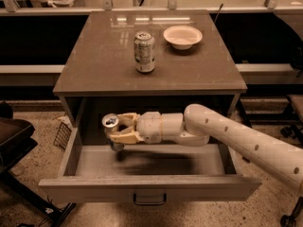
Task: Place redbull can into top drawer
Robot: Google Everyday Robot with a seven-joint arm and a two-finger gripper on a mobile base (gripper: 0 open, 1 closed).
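Observation:
The redbull can [111, 131] is a slim silvery can held upright in my gripper [116, 129], which is shut on it. The can hangs inside the open top drawer [149, 188], near its back left, with its bottom just above the drawer floor. My arm [227, 138] reaches in from the right, under the table top. The drawer is pulled out wide toward the camera, and its dark handle [149, 199] shows on the front panel.
On the table top [94, 65] stand a wider, shorter pale can [144, 51] and a white bowl [182, 36]. A dark chair [14, 141] is at the left and a wire basket [62, 135] lies on the floor beside the drawer.

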